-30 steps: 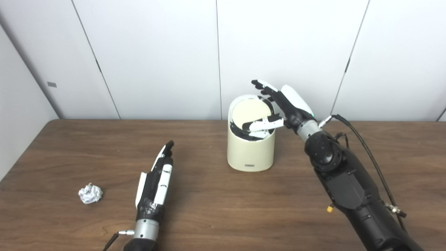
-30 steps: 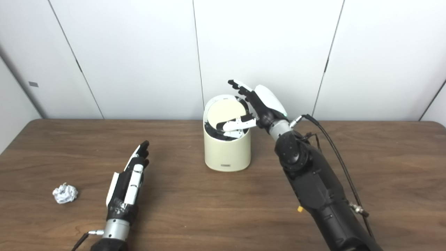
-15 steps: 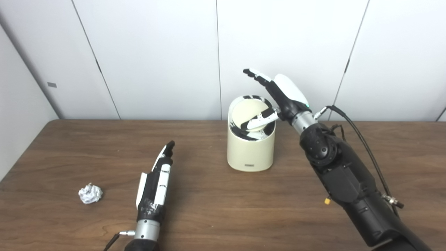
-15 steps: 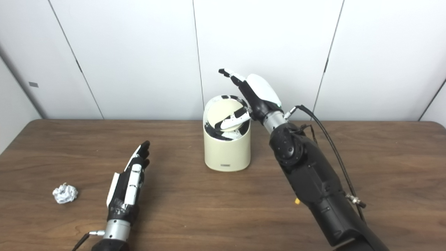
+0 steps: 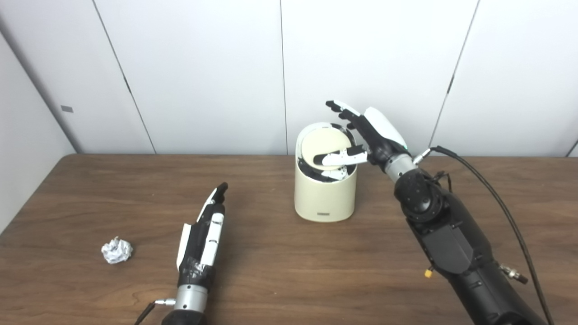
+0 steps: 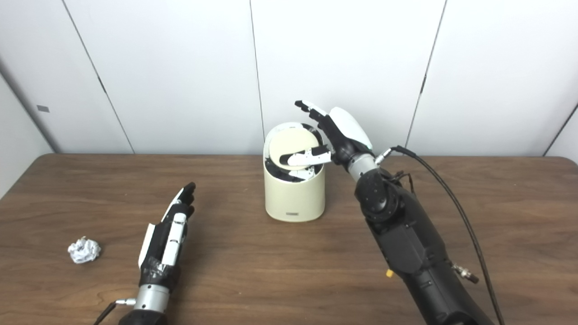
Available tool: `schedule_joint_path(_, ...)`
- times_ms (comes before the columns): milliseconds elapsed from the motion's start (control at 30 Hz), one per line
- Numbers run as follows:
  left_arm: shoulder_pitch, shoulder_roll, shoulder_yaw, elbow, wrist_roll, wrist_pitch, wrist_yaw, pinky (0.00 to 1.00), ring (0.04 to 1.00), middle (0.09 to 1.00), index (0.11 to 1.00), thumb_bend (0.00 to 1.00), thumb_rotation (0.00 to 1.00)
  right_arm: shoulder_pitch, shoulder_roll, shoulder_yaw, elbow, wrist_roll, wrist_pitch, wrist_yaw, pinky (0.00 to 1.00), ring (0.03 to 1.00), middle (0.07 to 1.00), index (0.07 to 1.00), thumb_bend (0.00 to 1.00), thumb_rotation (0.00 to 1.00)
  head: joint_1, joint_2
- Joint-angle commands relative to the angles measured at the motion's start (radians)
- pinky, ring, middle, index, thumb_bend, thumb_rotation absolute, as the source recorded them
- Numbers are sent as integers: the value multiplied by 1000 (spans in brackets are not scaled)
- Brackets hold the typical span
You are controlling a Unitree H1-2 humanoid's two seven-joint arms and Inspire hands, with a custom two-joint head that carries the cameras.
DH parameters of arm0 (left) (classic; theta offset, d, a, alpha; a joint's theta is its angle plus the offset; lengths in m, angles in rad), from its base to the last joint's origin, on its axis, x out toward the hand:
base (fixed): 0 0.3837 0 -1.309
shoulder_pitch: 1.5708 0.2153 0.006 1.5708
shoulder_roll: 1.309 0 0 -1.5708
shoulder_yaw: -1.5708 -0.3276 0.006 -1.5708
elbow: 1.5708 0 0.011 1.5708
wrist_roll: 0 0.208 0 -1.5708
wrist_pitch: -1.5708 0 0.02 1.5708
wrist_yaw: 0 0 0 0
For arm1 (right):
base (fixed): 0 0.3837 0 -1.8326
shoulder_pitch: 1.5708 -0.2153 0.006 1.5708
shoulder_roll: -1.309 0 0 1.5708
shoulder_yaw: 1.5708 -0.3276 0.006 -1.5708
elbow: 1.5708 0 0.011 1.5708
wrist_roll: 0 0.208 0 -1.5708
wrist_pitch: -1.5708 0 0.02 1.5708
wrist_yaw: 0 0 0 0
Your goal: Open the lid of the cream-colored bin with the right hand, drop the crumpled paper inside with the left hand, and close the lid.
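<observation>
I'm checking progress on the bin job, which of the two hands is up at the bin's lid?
The right hand, raised over the cream bin with its thumb across the tilted lid. The left hand is held open above the table, beside the paper ball.

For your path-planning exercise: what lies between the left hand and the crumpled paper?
Nothing: only bare table separates the left hand from the crumpled paper, in both eye views.

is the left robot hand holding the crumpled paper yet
No: the crumpled paper lies on the table apart from the left robot hand, which is held open beside it holding nothing.
</observation>
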Motion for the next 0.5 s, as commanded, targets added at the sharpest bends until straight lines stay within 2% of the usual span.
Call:
schedule_joint_path(0, 32, -7, -15, 32, 9, -10, 0, 1000, 1000, 989, 952, 378, 874, -68, 15, -22, -63, 15, 2, -2, 802, 877, 900, 903, 636, 535, 1, 1)
schedule_joint_path(67, 30, -5, -17, 32, 17, -3, 3, 1000, 1000, 983, 949, 409, 850, -74, 21, -31, -89, 34, 14, 12, 799, 875, 894, 894, 636, 537, -1, 0)
schedule_joint_path(233, 31, 0, -22, 29, 20, 10, -3, 1000, 1000, 981, 946, 443, 821, -90, 26, -46, -160, 53, 76, 47, 826, 893, 893, 843, 675, 618, 0, -2)
schedule_joint_path(467, 31, 4, -24, 28, 32, 32, 6, 1000, 1000, 975, 939, 465, 809, -91, 13, -72, -158, 70, 90, 51, 810, 889, 887, 818, 657, 572, -4, -1)
